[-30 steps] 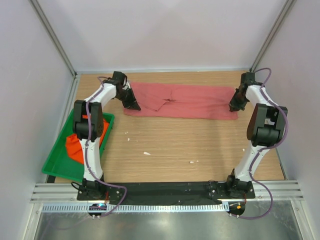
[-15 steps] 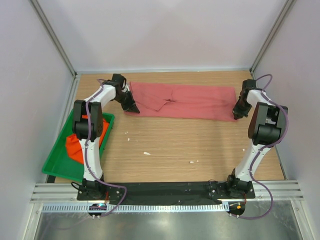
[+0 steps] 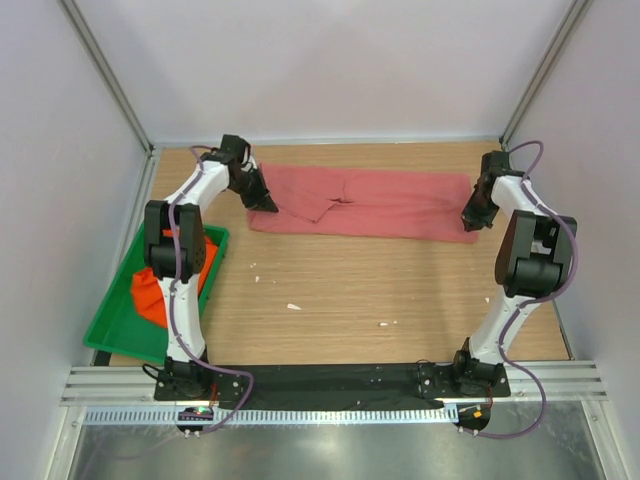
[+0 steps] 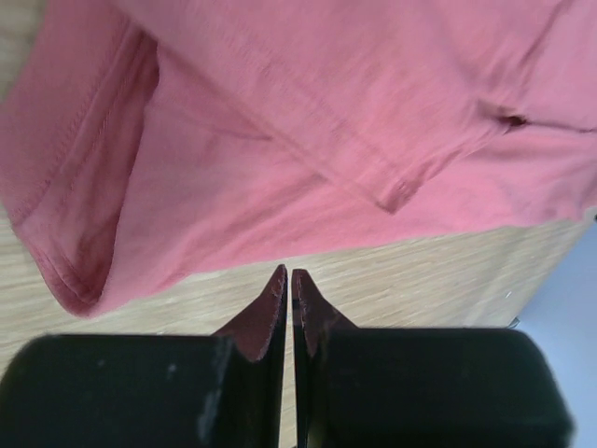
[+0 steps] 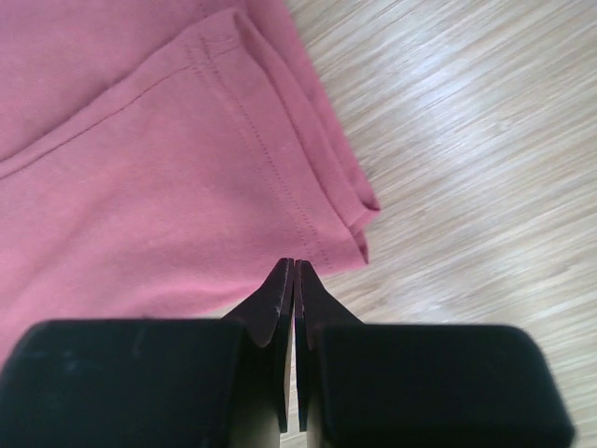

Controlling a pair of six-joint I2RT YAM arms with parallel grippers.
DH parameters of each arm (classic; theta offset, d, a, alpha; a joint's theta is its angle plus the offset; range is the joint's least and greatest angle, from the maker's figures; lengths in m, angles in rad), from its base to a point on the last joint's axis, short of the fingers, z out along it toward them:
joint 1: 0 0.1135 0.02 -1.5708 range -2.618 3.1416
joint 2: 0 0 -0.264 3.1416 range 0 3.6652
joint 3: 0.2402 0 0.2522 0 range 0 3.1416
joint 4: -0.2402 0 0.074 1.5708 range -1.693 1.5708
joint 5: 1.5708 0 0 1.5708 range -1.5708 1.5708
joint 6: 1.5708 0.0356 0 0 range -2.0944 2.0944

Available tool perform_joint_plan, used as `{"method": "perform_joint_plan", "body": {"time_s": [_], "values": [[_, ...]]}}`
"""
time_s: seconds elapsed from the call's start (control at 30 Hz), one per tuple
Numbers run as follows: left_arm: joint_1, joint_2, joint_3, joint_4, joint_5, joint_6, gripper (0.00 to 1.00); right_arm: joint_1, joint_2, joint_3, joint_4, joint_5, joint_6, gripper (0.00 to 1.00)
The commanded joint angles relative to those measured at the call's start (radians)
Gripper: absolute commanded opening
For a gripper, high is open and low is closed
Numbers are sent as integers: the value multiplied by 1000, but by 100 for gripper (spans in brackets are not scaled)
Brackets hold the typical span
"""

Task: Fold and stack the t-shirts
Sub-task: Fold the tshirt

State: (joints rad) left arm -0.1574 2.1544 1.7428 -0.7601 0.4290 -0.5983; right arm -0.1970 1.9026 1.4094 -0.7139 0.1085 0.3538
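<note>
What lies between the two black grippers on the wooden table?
The folded rose-pink cloth t-shirt lies between the left gripper and the right gripper, as the top view shows.

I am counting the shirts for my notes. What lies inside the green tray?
An orange t-shirt lies bunched in the green tray. The left arm crosses above it, so part of the shirt, and the tray floor beneath the shirt, are hidden.

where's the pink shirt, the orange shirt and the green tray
pink shirt (image 3: 380,205), top external view, middle of the cloth
orange shirt (image 3: 144,293), top external view, its near left part
green tray (image 3: 112,335), top external view, bare near corner
</note>
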Motion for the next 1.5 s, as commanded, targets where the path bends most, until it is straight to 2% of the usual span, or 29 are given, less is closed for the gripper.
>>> {"method": "perform_joint_plan", "body": {"time_s": [0.0, 0.13, 0.23, 0.4, 0.5, 0.67, 0.73, 0.97, 1.07, 1.17, 1.47], "values": [[19, 21, 81, -4, -16, -15, 4, 2, 3, -3, 36, -17, 11, 6], [24, 53, 84, 1, -21, -18, 4, -21, 44, -38, 70, -20, 5, 6], [24, 62, 32, 19, -50, -18, 4, -27, 61, -56, 85, -1, -10, 6], [32, 90, -23, 15, -191, 9, 1, -33, 78, -84, 80, 31, -24, 6], [35, 116, 0, -42, -239, 32, 0, -35, 76, -93, 57, 37, -24, 6], [33, 38, -75, -44, -268, 22, 0, -35, 1, -112, 30, 43, -13, 6], [27, -11, -92, -44, -269, 25, 1, -35, -22, -113, 22, 40, -9, 6], [15, -111, -31, -67, -234, 32, 18, -7, -70, -30, -5, 13, 4, 8], [15, -78, 52, -91, -236, 40, 20, 22, -50, 6, -1, -9, 26, 9], [15, 5, 133, -129, -237, 52, 18, 30, -19, 7, 13, -44, 47, 9], [16, 55, -21, -68, -308, 68, 16, 19, 9, -113, 76, 5, 13, 10]]}}
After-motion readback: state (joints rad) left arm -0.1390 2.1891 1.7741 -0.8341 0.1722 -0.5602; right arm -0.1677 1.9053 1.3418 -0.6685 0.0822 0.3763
